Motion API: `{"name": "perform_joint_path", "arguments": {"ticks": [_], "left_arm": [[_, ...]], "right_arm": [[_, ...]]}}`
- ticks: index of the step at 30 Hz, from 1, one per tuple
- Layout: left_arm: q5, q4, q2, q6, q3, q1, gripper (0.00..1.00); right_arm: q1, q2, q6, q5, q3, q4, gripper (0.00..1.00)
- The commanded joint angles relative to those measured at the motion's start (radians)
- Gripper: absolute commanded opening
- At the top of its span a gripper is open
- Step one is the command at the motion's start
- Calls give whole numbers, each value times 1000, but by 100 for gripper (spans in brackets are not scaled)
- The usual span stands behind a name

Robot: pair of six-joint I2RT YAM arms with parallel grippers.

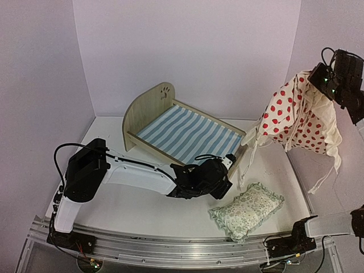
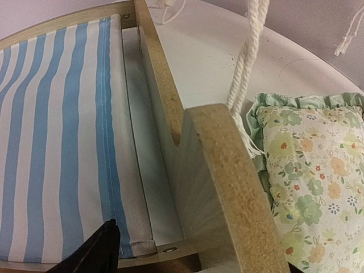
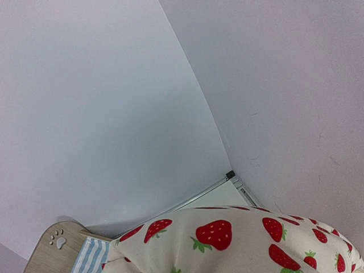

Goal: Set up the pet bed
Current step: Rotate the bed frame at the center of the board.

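One pet bed (image 1: 181,132) is seen on the table (image 1: 142,210), centre-left, toward the back wall. It is judged light and stiff with a slack fabric base, so it is best taken by the thin footboard (image 2: 227,187) or side rail (image 2: 162,85). The left fingers (image 1: 228,169) are spread, released, astride the footboard's corner. One floral pillow (image 1: 247,209) lies just beside. One strawberry cloth (image 1: 298,116) is held aloft, pinched by the clenched right fingers (image 1: 317,77).
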Motion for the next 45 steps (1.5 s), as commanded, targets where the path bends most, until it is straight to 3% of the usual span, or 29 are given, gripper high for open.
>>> {"name": "perform_joint_path", "arguments": {"ticks": [1, 10, 16, 20, 26, 32, 39, 45], "left_arm": [[-74, 33, -124, 49, 3, 74, 75], [-35, -111, -234, 246, 16, 82, 95], [120, -277, -280, 292, 100, 146, 99], [150, -358, -285, 320, 166, 197, 99], [253, -384, -339, 311, 209, 289, 100], [122, -399, -332, 392, 259, 340, 99], [-83, -322, -281, 492, 310, 527, 99], [-43, -325, -198, 506, 411, 676, 99]], "right_arm": [[-3, -25, -6, 1, -14, 98, 0], [-3, -38, -11, 6, -38, 112, 0], [-3, -43, -17, 4, -45, 116, 0], [-3, -53, -21, 7, -60, 120, 0], [-3, -69, -30, 15, -81, 125, 0], [-3, -79, -32, 17, -103, 128, 0], [-4, -87, -27, 14, -133, 131, 0], [-3, -94, -28, 8, -152, 131, 0]]}}
